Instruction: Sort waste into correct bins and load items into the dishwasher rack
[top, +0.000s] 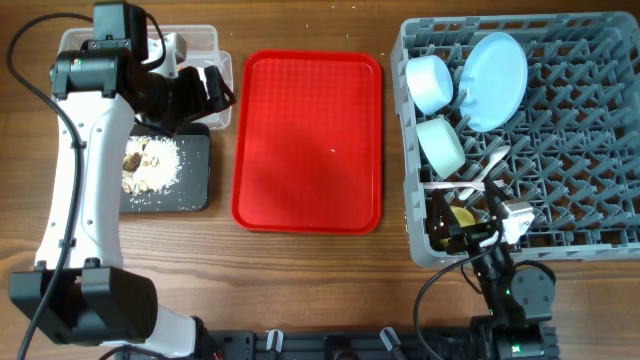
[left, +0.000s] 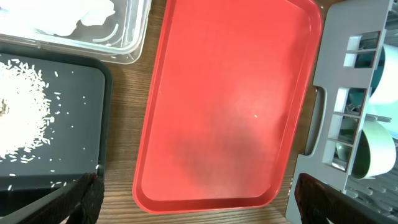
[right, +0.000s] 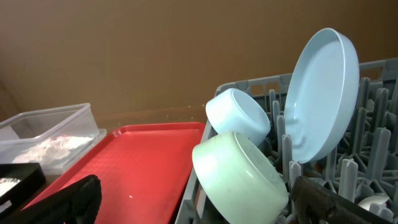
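Both left fingers (left: 86, 200) and right fingers (right: 73, 200) are released; glossy pale green bowl (right: 239, 177) leans beside light blue bowl (right: 238, 115).

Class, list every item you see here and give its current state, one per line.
Red tray: flat, nothing on it.
Light blue plate: on edge in rack.
Light blue bowl: on its side in rack.
Pale green bowl: on its side in rack.
Black tray: strewn with food scraps.
Clear tub: holds white paper.
Left pincer: open.
Right pincer: open.
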